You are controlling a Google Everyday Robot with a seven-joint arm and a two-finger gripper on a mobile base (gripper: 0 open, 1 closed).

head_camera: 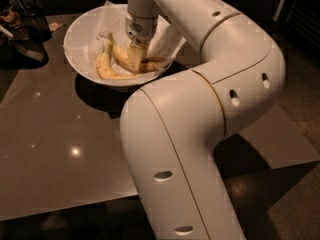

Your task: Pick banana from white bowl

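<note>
In the single camera view we see the robot's thick white jointed arm (200, 109) fill the foreground, bend back over the table, and reach down into the large round white bowl (70, 44). The bowl stands on a glossy grey-brown tabletop (60, 129) and is lined with crumpled white paper (167, 36).

The gripper (135, 60) hangs at the end of the arm, pointing straight down inside the bowl. Its tip sits right at the middle of the long curved yellow banana (119, 54) and covers part of it. We cannot tell how wide the gripper stands, or whether it has hold of the fruit.

That banana lies on the paper in the bowl, with its stem toward the far left and dark brown bruised streaks toward its right end. Just beside it, nearer the bowl's front-left rim, lies a paler yellow banana (106, 71) — the two appear to touch.

At the table's far left corner, well apart from the bowl, stands a dark wire-mesh container (31, 15).
</note>
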